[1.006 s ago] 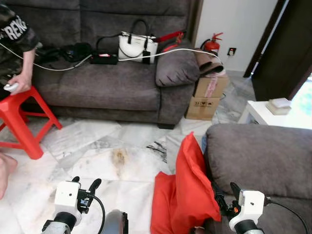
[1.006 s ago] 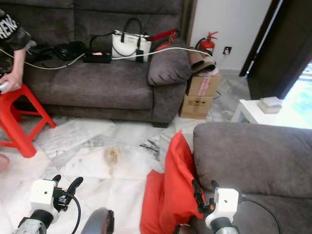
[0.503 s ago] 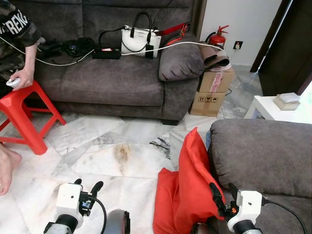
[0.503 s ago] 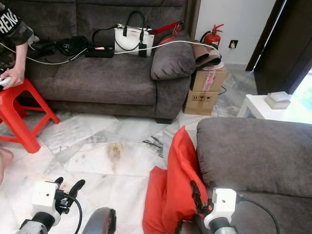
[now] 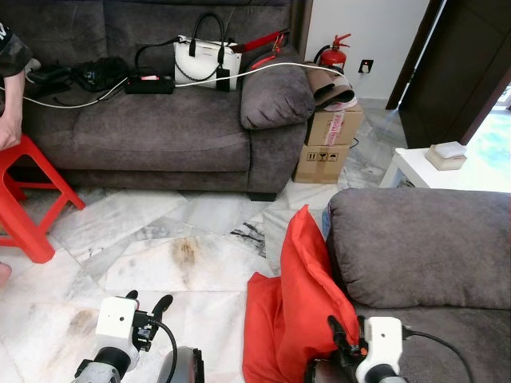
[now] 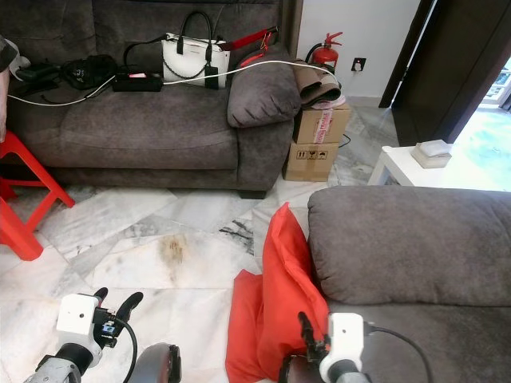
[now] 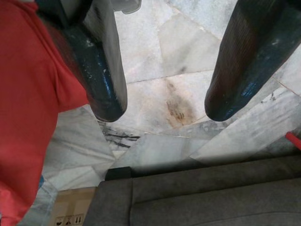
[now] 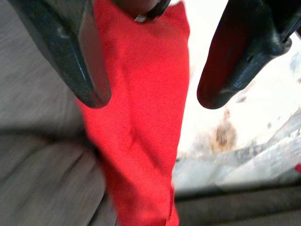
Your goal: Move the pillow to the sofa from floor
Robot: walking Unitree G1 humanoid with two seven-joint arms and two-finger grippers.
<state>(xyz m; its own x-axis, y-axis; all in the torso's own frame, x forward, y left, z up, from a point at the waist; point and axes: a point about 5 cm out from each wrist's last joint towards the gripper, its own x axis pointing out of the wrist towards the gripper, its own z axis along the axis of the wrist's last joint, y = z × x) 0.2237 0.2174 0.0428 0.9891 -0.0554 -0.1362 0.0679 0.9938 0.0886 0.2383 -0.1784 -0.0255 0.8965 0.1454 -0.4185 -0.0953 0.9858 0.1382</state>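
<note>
Leaning against the sofa, the pillow stays floor-bound, ungrasped; right gripper spread apart, pillow just ahead; lifting remains.

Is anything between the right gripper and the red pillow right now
Nothing visible. The right gripper is open with the red pillow directly between and beyond its fingers. The pillow leans against the near sofa, standing on the floor.

Both end effectors low, agape
</note>
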